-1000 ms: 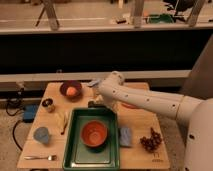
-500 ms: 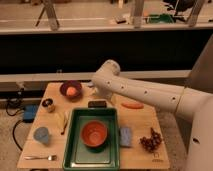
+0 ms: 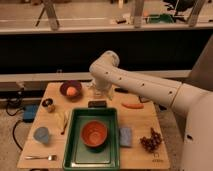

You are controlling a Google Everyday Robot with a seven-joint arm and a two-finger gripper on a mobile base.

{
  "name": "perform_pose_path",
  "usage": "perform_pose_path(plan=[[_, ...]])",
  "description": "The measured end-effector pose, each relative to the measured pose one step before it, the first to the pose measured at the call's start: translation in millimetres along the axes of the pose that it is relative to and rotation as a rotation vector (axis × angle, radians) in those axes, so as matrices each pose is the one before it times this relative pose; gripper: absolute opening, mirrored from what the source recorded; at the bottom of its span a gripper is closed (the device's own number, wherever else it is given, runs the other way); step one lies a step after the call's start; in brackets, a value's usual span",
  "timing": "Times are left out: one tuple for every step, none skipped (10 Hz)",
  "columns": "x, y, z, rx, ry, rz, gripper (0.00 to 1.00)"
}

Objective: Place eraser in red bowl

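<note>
The eraser (image 3: 97,104) is a small flat black block lying on the wooden table just behind the green tray's far rim. The red bowl (image 3: 94,133) is orange-red and stands empty in the middle of the green tray (image 3: 75,150). My gripper (image 3: 99,92) hangs from the white arm (image 3: 140,85) just above and behind the eraser, apart from it. It holds nothing that I can see.
A maroon bowl (image 3: 70,89) with an orange fruit stands at the back left. An orange carrot (image 3: 132,105), a pale blue-grey pad (image 3: 126,136) and grapes (image 3: 151,141) lie to the right. A small jar (image 3: 48,105), a blue cup (image 3: 41,135) and a fork (image 3: 40,157) are on the left.
The gripper was down at the eraser a second ago. It has since lifted and drawn back, uncovering the eraser, which stays on the table.
</note>
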Motion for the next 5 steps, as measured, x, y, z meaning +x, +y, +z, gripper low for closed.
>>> perform_pose_path(plan=[[1.71, -3.51, 3.38, 0.00591, -0.00764, 0.004, 0.8], [2.2, -0.09, 4.59, 0.00037, -0.00719, 0.00632, 0.8], [3.46, -0.3, 5.03, 0.00142, -0.00681, 0.00483, 0.8], [2.6, -0.59, 4.44, 0.0015, -0.0076, 0.00317, 0.8], [2.34, -0.44, 2.18, 0.00228, -0.00239, 0.00257, 0.8]])
